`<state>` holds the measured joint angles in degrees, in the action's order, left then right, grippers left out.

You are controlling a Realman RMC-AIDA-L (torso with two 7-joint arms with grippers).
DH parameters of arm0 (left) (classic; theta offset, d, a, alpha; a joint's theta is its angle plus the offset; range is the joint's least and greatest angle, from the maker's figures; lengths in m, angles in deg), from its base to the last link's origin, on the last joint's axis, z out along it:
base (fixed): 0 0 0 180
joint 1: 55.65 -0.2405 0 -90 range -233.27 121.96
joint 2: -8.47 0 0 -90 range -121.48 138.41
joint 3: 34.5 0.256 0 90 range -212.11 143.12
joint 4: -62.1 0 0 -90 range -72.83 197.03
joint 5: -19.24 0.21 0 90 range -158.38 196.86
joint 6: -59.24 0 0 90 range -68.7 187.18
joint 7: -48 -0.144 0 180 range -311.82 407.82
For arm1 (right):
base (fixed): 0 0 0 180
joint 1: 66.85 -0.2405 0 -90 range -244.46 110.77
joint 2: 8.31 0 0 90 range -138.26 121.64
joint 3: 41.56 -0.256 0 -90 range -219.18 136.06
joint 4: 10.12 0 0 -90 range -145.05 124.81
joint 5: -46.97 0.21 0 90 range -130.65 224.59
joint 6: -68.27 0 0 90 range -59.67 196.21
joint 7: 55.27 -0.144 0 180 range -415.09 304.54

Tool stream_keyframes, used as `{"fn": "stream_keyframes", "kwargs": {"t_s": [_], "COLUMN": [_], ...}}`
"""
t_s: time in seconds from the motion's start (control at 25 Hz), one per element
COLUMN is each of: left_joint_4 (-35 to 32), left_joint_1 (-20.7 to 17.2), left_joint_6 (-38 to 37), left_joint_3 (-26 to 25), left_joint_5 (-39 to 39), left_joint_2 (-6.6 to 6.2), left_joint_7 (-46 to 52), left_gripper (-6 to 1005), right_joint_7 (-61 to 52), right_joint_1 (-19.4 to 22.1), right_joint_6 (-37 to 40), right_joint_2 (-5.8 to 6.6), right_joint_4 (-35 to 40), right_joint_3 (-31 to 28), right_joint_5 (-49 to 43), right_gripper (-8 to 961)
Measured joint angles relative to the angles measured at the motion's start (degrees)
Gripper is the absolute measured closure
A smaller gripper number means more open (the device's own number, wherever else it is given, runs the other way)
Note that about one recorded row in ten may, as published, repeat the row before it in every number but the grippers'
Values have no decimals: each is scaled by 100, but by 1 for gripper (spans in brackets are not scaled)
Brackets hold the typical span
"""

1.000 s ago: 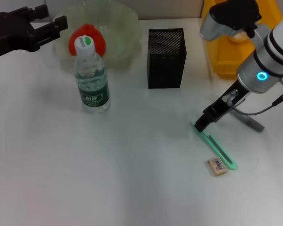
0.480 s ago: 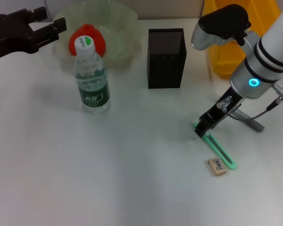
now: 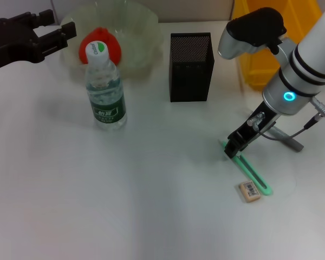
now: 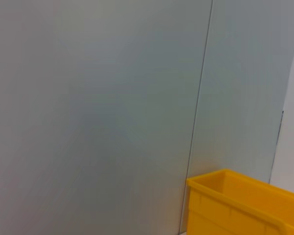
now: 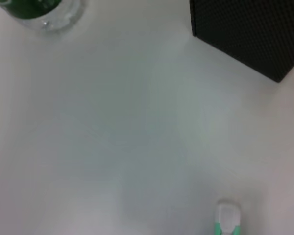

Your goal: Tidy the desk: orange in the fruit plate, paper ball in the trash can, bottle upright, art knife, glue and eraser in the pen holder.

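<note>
right hand (image 3: 231,150) at art knife (image 3: 249,171)

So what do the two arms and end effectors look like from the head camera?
The right arm is silver-white with black bands, a glowing cyan ring, a black cap and loose grey cables. Its end effector is slim and black. The left end effector is all black and blocky, on a black arm.
</note>
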<state>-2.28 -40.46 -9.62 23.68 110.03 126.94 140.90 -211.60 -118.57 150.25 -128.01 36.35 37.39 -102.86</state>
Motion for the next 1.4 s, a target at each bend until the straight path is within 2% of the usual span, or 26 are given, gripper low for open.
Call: {"fn": "stream_keyframes", "kwargs": {"t_s": [0.68, 0.88, 0.92, 1.0, 1.04, 1.08, 1.12, 1.16, 1.2, 1.24, 1.28, 1.4], "left_joint_4": [3, 4, 4, -2, -4, -3, 7, 25, 42, 61, 61, 92], "left_joint_1": [-8, -8, -8, -8, -6, -1, 7, 23, 36, 46, 46, 69], "left_joint_6": [4, -10, -17, -20, -23, -23, -22, -17, -11, -6, -6, 17], "left_joint_3": [-12, -110, -126, -136, -135, -136, -137, -137, -138, -137, -137, -161], "left_joint_5": [-5, -17, -20, -43, -61, -72, -78, -78, -78, -79, -79, -81], "left_joint_2": [0, 0, 0, 0, 1, 1, 0, -2, -5, -6, -6, -8], "left_joint_7": [10, -15, -15, -16, -16, -16, -16, -16, -16, -16, -16, -17], "left_gripper": [401, 401, 401, 401, 401, 402, 402, 402, 402, 402, 402, 402], "right_joint_7": [-1, 24, 75, 108, 255, 255, 538, 538, 722, 1258, 1258, 2446], "right_joint_1": [-68, 123, 325, 439, 719, 719, 977, 977, 1094, 1274, 1274, 1481], "right_joint_6": [-83, -66, 216, 377, 733, 733, 955, 955, 1017, 1078, 1078, 914], "right_joint_2": [7, 37, 50, 56, 59, 59, 60, 60, 61, 87, 87, 132], "right_joint_4": [-247, 5, 515, 798, 1493, 1493, 2092, 2092, 2332, 2496, 2496, 2090], "right_joint_3": [-10, -177, -423, -572, -967, -967, -1450, -1450, -1731, -2338, -2338, -3171], "right_joint_5": [-6, 7, 11, 11, 12, 12, 86, 86, 192, 759, 759, 2269], "right_gripper": [784, 786, 786, 785, 785, 785, 785, 785, 785, 785, 786, 786]}}
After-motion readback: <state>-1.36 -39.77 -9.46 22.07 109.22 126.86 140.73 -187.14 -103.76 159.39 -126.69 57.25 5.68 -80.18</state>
